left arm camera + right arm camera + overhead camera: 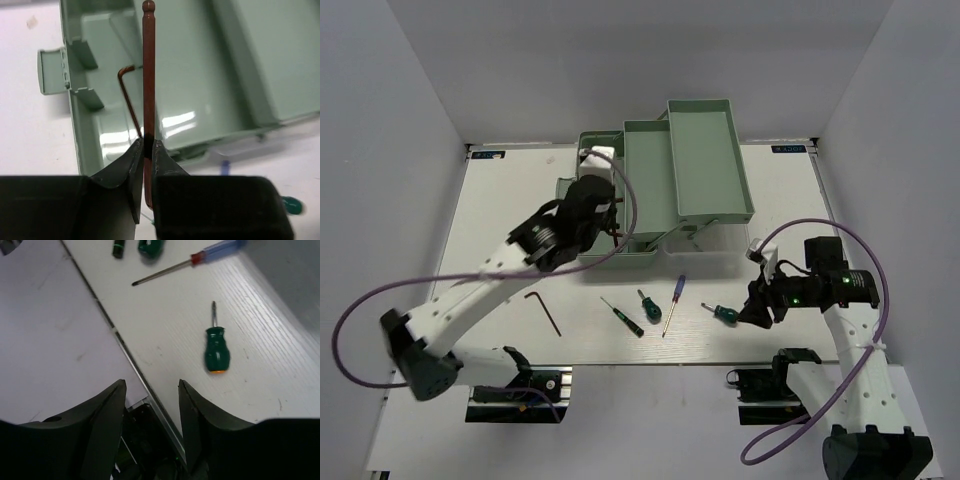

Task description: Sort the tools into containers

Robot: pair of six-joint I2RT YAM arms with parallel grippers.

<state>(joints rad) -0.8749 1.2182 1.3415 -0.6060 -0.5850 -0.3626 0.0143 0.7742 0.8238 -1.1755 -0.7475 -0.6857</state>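
My left gripper (pixel 592 215) hangs over the left compartment of the sage-green toolbox (pixel 705 160). In the left wrist view it (pixel 146 142) is shut on a dark reddish hex key (pixel 148 75) whose long arm points out over the toolbox (pixel 215 70). A second hex key (pixel 129 97) lies inside that compartment. A third hex key (pixel 545 312) lies on the table. My right gripper (pixel 757 305) is open and empty near the table's front edge, beside a stubby green screwdriver (pixel 723 315), which lies ahead of the fingers in the right wrist view (pixel 216 351).
A thin green screwdriver (pixel 622 316), a stubby green one (pixel 649 305) and a blue-handled one (pixel 673 303) lie in front of the toolbox. The blue-handled one also shows in the right wrist view (pixel 200 257). The toolbox trays are folded out to the right. White walls enclose the table.
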